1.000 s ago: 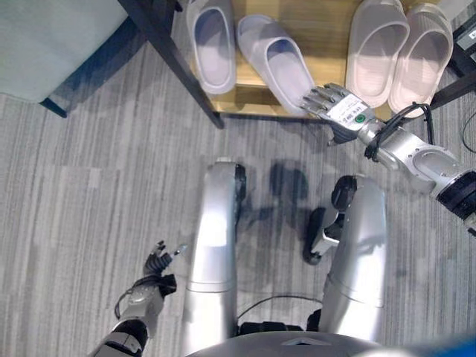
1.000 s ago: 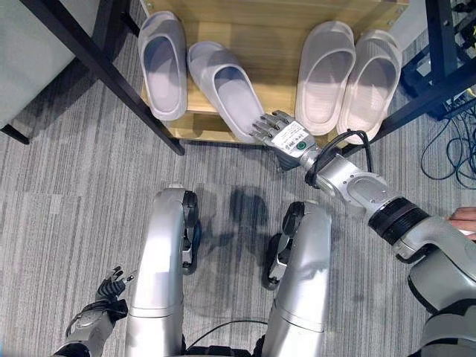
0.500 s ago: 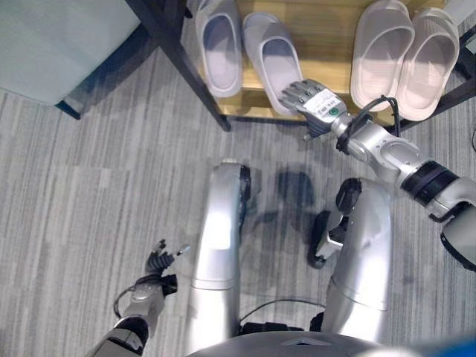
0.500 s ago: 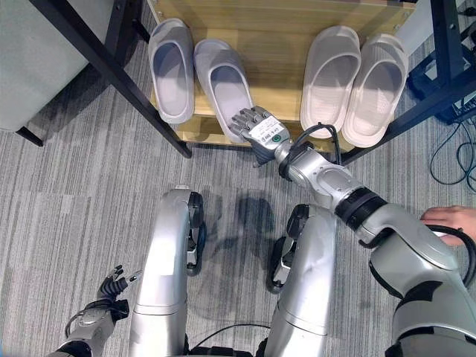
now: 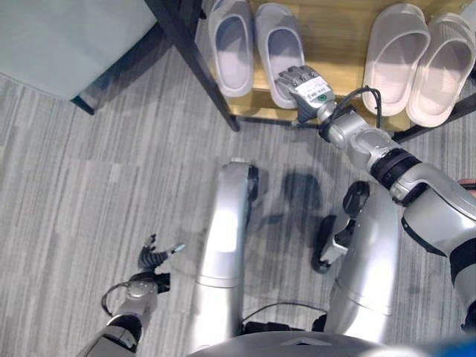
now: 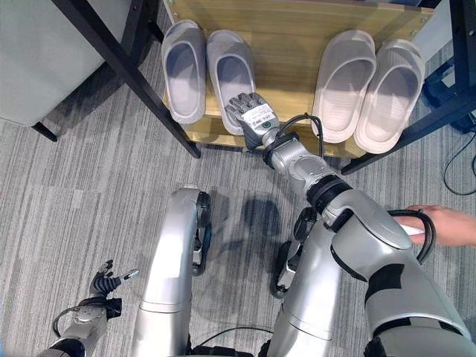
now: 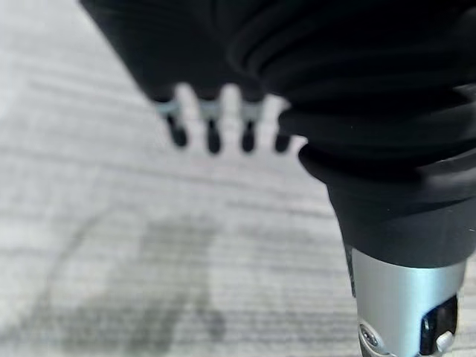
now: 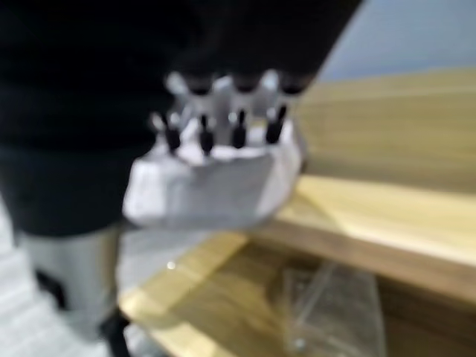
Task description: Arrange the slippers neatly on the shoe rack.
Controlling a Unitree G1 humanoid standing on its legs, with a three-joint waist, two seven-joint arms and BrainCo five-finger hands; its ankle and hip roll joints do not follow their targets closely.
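Right eye view: right hand (image 6: 249,111), fingers straight, has pushed the slipper (image 6: 232,74) parallel to its mate.

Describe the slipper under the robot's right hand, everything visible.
The slipper is a pale lilac-grey slide with an open toe and a smooth foam-like look. It lies flat on the wooden shoe rack, heel toward the robot, nearly parallel to its mate on its left. The right robot hand rests on its heel, fingers fairly straight.
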